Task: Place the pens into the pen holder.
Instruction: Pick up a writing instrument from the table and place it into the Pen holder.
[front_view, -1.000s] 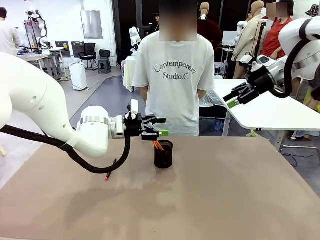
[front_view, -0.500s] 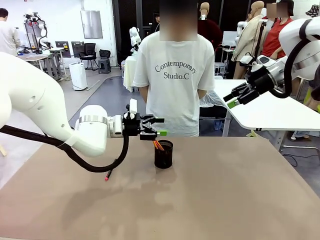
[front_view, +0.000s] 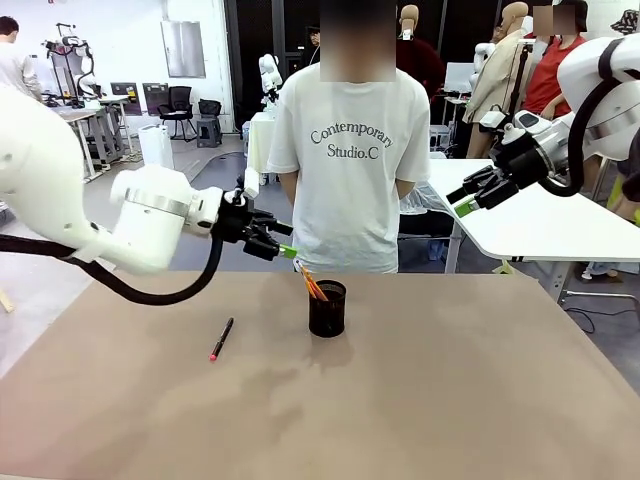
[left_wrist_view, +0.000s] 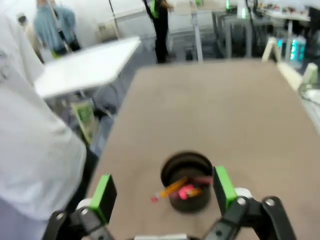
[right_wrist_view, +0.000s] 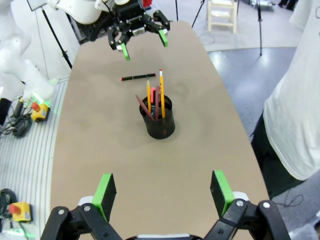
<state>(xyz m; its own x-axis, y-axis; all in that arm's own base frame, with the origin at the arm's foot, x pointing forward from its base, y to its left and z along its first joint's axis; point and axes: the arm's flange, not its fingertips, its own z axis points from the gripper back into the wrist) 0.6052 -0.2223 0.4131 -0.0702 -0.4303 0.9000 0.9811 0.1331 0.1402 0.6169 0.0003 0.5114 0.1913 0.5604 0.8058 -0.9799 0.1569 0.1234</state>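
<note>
The pen holder (front_view: 327, 308), a black mesh cup, stands at the middle of the brown table and holds several pens (front_view: 314, 287), orange, yellow and reddish-brown. One black pen with a red tip (front_view: 221, 339) lies flat on the table to the holder's left. My left gripper (front_view: 286, 240) hangs open and empty in the air, above and left of the holder. From the left wrist the holder (left_wrist_view: 187, 186) sits just beyond the open left gripper (left_wrist_view: 162, 196). My right gripper (front_view: 458, 200) is raised high at the right, open and empty. The right wrist view shows the holder (right_wrist_view: 160, 122), the lying pen (right_wrist_view: 137, 77) and the right gripper (right_wrist_view: 162, 194).
A person in a white T-shirt (front_view: 345, 170) stands at the table's far edge, right behind the holder, hands behind the back. A white table (front_view: 540, 225) stands behind at the right. The brown table (front_view: 450, 380) has bare surface to the right and in front.
My left arm has lifted and drawn back to the left, away from the holder, uncovering the black pen on the table. The right arm has not moved.
</note>
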